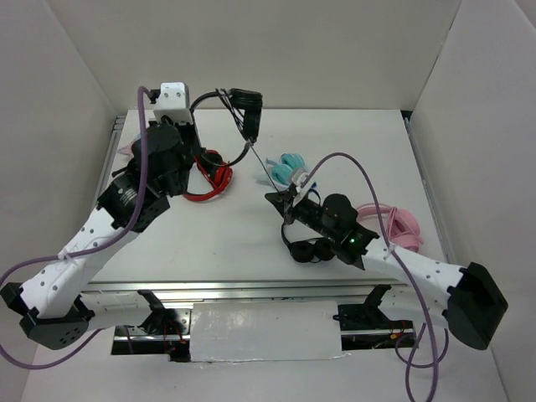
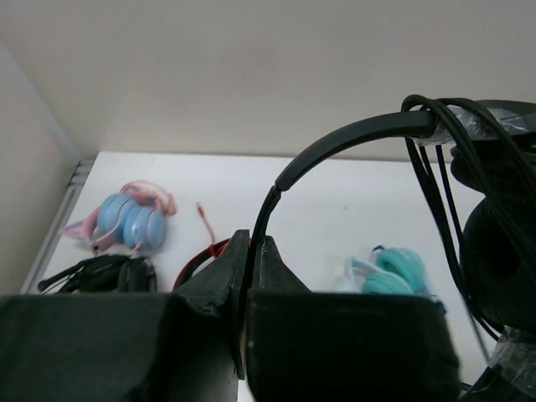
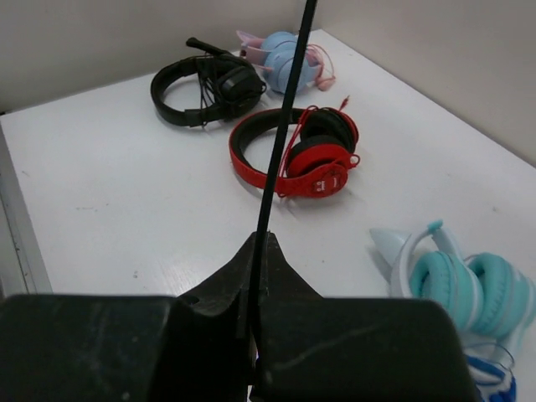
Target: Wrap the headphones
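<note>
The headphones (image 1: 241, 104) are a slim black pair, held up over the table's far left. My left gripper (image 1: 194, 107) is shut on their thin headband (image 2: 352, 138), which the jaws pinch edge-on in the left wrist view (image 2: 254, 244). Several turns of the thin black cable (image 2: 434, 180) lie around the headband by an earcup (image 2: 501, 243). The cable (image 1: 258, 163) runs taut from there down to my right gripper (image 1: 278, 199), which is shut on it. In the right wrist view the cable (image 3: 279, 142) rises straight from the closed jaws (image 3: 260, 244).
Red headphones (image 1: 211, 177) lie below the left gripper, also in the right wrist view (image 3: 295, 155). Teal cat-ear headphones (image 1: 289, 169), a pink pair (image 1: 395, 223) and a fat-padded black pair (image 1: 308, 249) lie near the right arm. A black mic headset (image 3: 208, 84) and blue-pink pair (image 3: 285, 57) lie far left.
</note>
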`<state>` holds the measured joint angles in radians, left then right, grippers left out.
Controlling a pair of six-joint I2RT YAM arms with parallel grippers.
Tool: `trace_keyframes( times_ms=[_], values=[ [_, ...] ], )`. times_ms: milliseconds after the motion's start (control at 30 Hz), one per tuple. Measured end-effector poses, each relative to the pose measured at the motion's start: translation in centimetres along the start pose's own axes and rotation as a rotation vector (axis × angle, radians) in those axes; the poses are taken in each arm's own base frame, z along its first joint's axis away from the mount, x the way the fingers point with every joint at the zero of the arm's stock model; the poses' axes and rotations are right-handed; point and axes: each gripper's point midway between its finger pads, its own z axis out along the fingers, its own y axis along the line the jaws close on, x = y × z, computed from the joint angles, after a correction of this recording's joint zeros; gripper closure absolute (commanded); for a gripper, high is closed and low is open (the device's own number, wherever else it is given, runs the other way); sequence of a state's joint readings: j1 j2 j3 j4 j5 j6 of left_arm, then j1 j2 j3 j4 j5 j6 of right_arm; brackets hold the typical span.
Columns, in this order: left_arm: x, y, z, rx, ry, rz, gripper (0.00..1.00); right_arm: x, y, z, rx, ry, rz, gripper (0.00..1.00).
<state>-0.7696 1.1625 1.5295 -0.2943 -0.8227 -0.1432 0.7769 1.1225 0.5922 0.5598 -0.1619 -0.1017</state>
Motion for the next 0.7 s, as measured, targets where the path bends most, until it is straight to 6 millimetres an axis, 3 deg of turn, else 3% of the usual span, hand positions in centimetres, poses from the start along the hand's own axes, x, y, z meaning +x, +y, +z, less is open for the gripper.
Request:
trace_keyframes(
  times_ms=[133,333,567,700],
  values=[
    [3.8,2.1,2.5,-0.097,0.089,0.013,1.0,-1.5,0.2,-1.9,0.07,0.008,-0.027,1.0],
    [11.6,2.7,4.8,-0.143,0.256,0.064,1.0,-1.2,1.1,-2.4,0.054,0.158,-0.132,1.0],
    [20.2,2.1,4.4,-0.071,0.411,0.126,1.0,-2.0,2.0,-1.1,-0.072,0.292,-0.311,1.0],
    [24.4,1.0,2.9,0.035,0.478,0.158,1.0,-0.3,1.2,-0.6,-0.116,0.387,-0.461,1.0]
  ],
)
